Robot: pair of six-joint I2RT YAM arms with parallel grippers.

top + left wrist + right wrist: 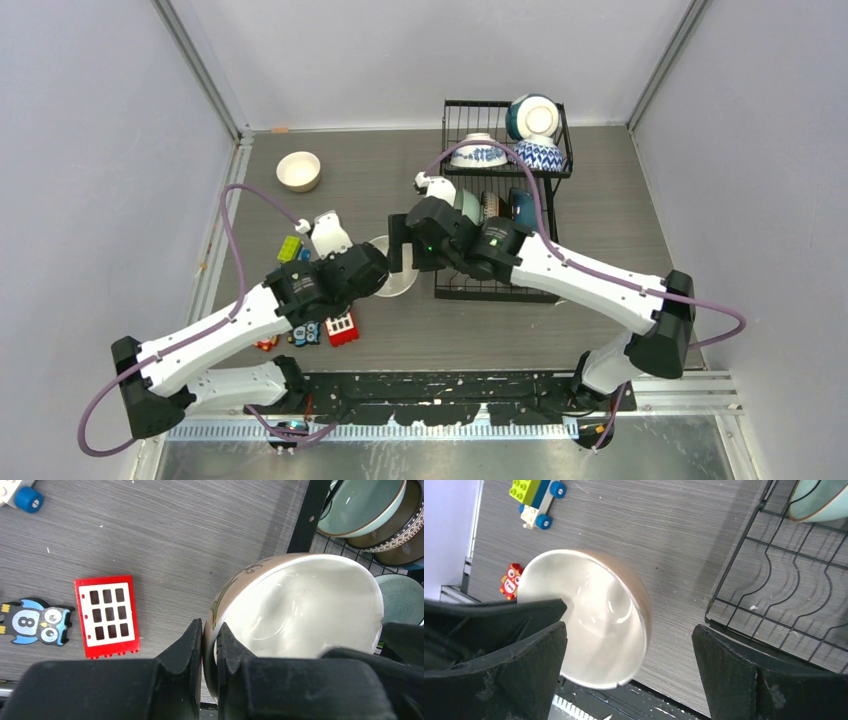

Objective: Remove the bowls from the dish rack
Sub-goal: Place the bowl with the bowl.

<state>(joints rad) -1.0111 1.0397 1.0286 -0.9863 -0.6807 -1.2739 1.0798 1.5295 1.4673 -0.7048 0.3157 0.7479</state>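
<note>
bowls [478, 152] in rack [458, 116] (far right), blocks [341, 327] left

Dark grey wood-grain tabletop [620, 190], boxed in by plain pale panels: back wall [420, 50], left wall [90, 150], right wall [760, 130]. Silver metal post [200, 65] in far left corner, another post [660, 62] far right. Ribbed metal rail [420, 430] along near edge. Soft even light, faint shadows

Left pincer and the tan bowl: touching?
Touching. The left wrist view shows the left pincer clamped on the tan bowl, one finger on each side of its rim, no gap visible.
</note>
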